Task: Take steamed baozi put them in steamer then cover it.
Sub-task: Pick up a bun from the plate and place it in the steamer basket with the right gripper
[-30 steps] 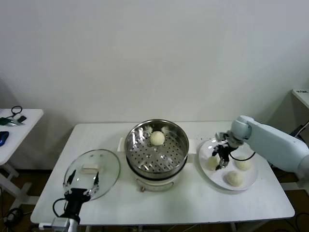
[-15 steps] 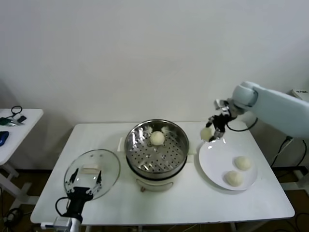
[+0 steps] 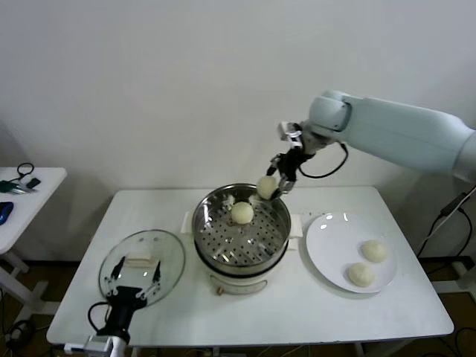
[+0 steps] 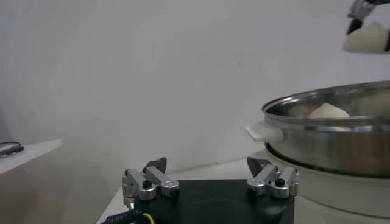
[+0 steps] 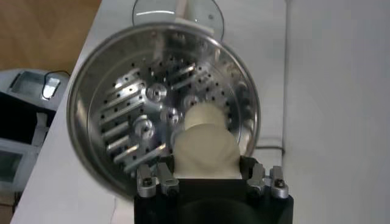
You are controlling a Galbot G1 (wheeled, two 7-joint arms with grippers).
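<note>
Now my right tool (image 3: 277, 181) is clamped on 1 steamed baozi (image 3: 266, 187), held in the air over the far rim of the steamer (image 3: 242, 227). Below it, a 2nd baozi (image 3: 242, 213) sits on the perforated tray inside the pot. To the tool's right, 2 more baozi (image 3: 374, 251) lie on the white plate (image 3: 327, 234). My left tool (image 3: 136, 275) hangs spread wide and empty at the bench (image 3: 297, 312) front, over the glass lid (image 3: 171, 253).
</note>
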